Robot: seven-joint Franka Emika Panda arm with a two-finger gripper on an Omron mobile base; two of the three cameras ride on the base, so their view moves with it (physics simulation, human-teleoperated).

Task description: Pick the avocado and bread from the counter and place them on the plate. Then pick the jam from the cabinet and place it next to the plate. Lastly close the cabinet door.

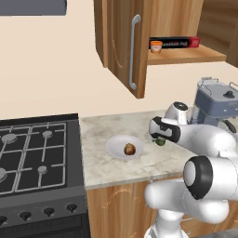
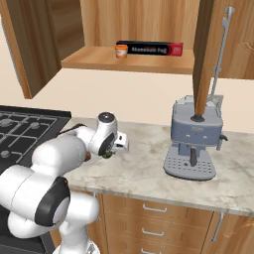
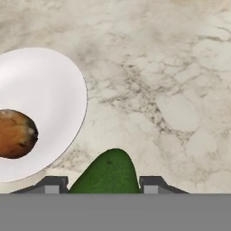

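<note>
The avocado (image 3: 107, 173) is a dark green, smooth lump with a rounded, slightly tapered end, and it sits between the two dark finger tips of the tool (image 3: 103, 184), which is closed around it. From the hand view it pokes forward over the marbled beige-grey table (image 3: 171, 90), just beside the rim of the white plate (image 3: 49, 90) and not on it; whether it rests on the stone or is held just clear of it I cannot tell. From the left base view only a small green sliver of the avocado (image 1: 161, 142) peeks out beneath the white wrist, to the right of the plate (image 1: 116, 148). From the right base view the avocado (image 2: 107, 155) is a dark spot low under the hand, close above the table (image 2: 149, 168). The bread (image 1: 129, 149), a small round brown roll with a lighter tan patch, lies on the plate, a little right of its middle in the left base view; in the hand view the bread (image 3: 16, 133) sits at the left edge of the picture, glossy brown with a darker fleck. Up in the open wooden cabinet (image 2: 149, 20) the jam (image 2: 121, 51), a tiny orange jar with a pale band, stands on the shelf at the end of a long black-and-red box (image 2: 156, 49). A grey-blue coffee machine (image 2: 194, 139) stands on the table to the right, and the black stove (image 1: 32, 158) lies to the left.
</note>
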